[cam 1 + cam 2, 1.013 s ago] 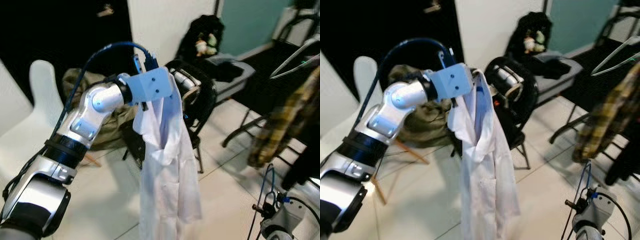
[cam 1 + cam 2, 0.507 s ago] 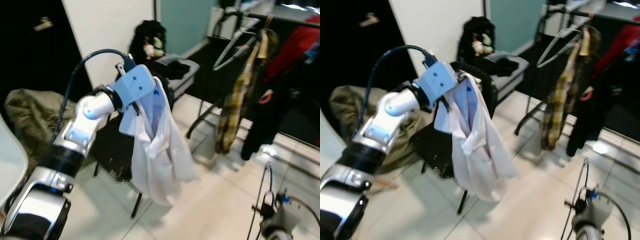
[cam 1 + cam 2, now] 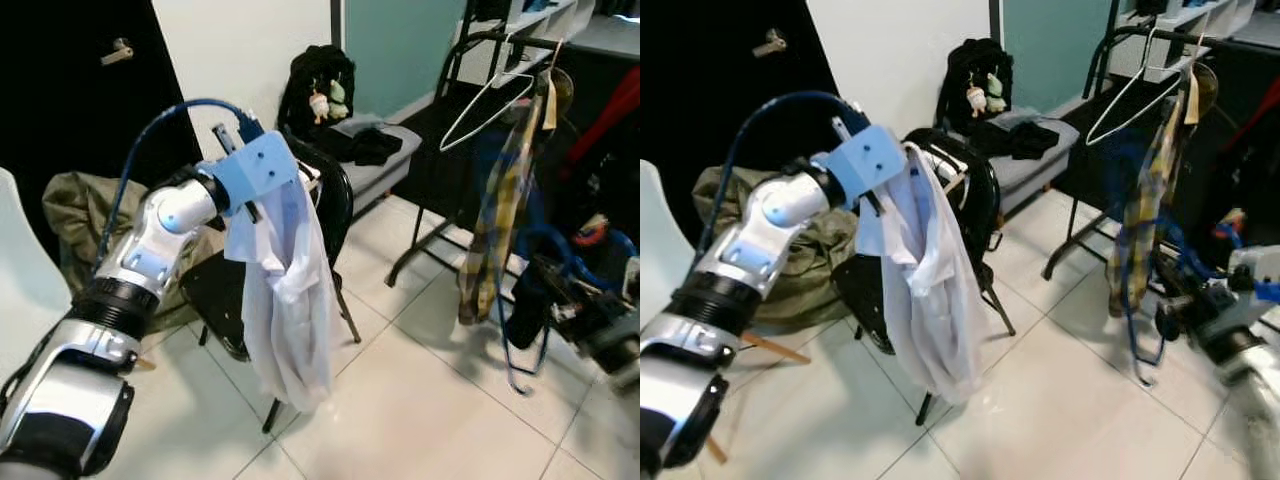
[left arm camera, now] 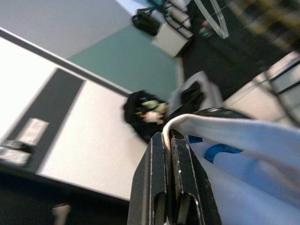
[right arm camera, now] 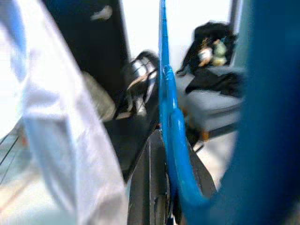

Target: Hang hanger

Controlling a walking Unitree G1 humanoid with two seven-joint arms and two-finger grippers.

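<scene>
Up high, left end effector (image 4: 168, 140) pinching shirt (image 3: 285, 300)

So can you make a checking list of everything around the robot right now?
Surface: pale tiled floor.
Job's things: white shirt hangs from the left claw; blue plastic hanger sits between the right claw's fingers; black metal clothes rack stands to the right with an empty white hanger and a yellow plaid shirt.
Clutter: black chair, olive green bag, black backpack.
Claws: left shut on the shirt; right shut on the hanger.
Cables: blue cable loops over the left arm.
Surroundings: dark door, white wall.
</scene>
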